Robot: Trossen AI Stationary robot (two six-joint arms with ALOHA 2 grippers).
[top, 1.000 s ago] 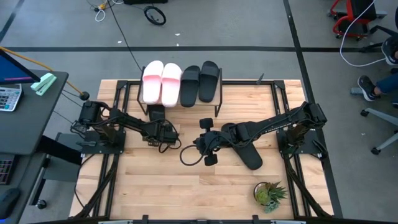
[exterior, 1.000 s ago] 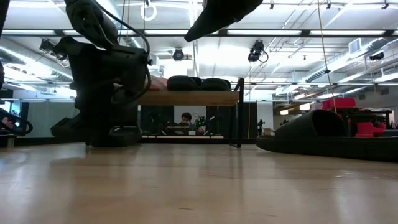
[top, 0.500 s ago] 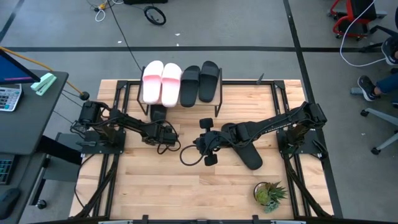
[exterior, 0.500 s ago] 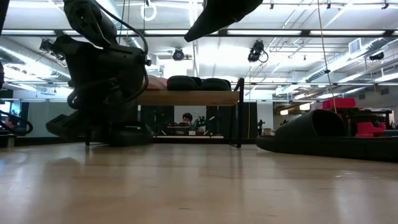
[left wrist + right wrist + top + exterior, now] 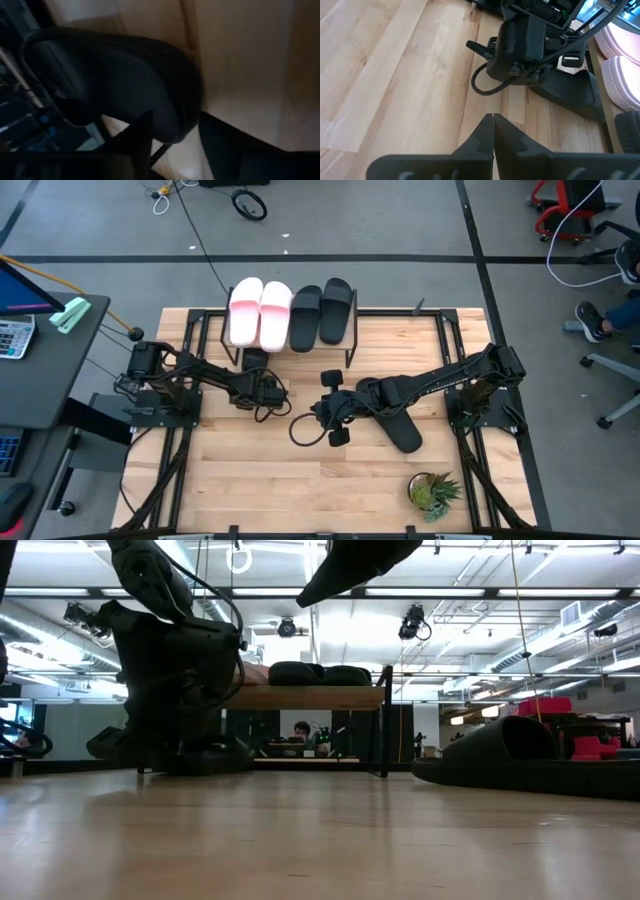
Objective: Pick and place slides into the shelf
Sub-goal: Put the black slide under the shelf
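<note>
The black slide (image 5: 254, 361) you are working lies on the desk (image 5: 300, 490) at the left end of the shelf (image 5: 300, 697), partly tucked under the plank. Over the last second it has barely shifted, so it has not really gone anywhere yet.

The left claw (image 5: 262, 386) sits right at the slide's near end, a shade closer to the shelf than before. Its wrist view shows most of the slide, with bare desk to the right. You cannot tell from here whether the claw grips the rim or merely stands around it.

Up top nothing has changed: the two pink slides (image 5: 260, 312) and two black slides (image 5: 322, 312) fill the plank side by side. That probably leaves only the space beneath it for this one.

The right claw (image 5: 335, 412) stays pinched closed and empty over mid-desk. The last black slide (image 5: 400, 428) lies under that arm, well apart from the shelf. Two slides still need placing.
</note>
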